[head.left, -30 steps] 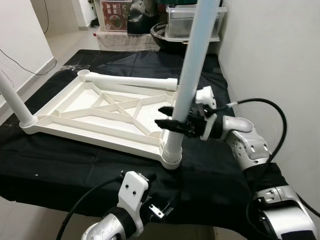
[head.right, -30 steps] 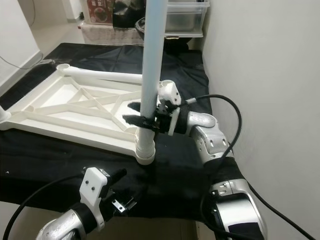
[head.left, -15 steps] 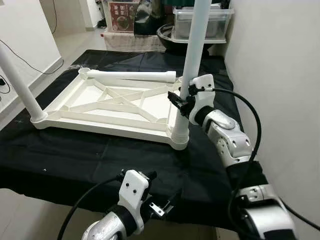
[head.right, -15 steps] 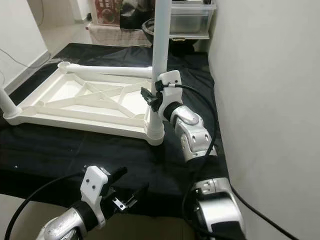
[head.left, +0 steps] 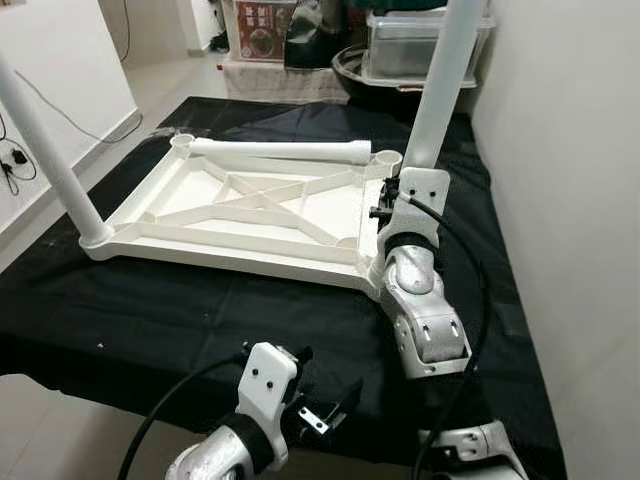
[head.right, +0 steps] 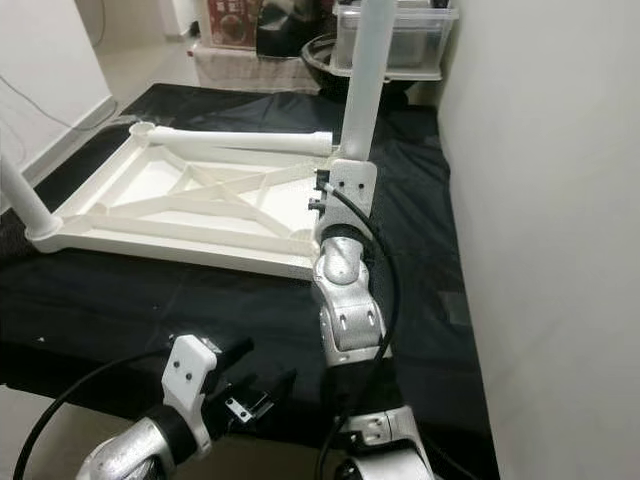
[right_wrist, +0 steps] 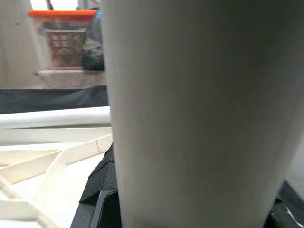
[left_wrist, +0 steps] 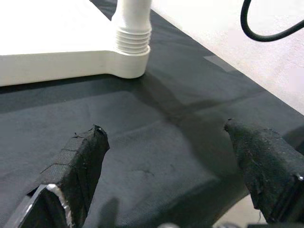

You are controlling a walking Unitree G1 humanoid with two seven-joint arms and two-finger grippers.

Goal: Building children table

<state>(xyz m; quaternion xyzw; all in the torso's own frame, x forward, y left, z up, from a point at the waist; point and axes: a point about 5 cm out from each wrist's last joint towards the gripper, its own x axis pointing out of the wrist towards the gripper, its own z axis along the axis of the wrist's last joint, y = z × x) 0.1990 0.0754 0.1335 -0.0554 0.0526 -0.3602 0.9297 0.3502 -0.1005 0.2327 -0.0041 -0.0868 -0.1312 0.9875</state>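
Black cloth (head.left: pixel 200 310) beneath tabletop (head.left: pixel 240 215) — right hand (head.left: pixel 385 212) grips leg (head.left: pixel 440 90); left hand (left_wrist: pixel 166 156) agape.

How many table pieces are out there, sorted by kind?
Upside-down white tabletop: 1
White legs standing upright in corner sockets: 2, one near the right end effector, one at the left corner
White legs lying loose across the tabletop: 1
Total: 4

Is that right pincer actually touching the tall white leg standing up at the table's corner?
Touching. In the right wrist view the upright leg sits pressed against the black finger of the right pincer; the head views show the wrist tight against it.
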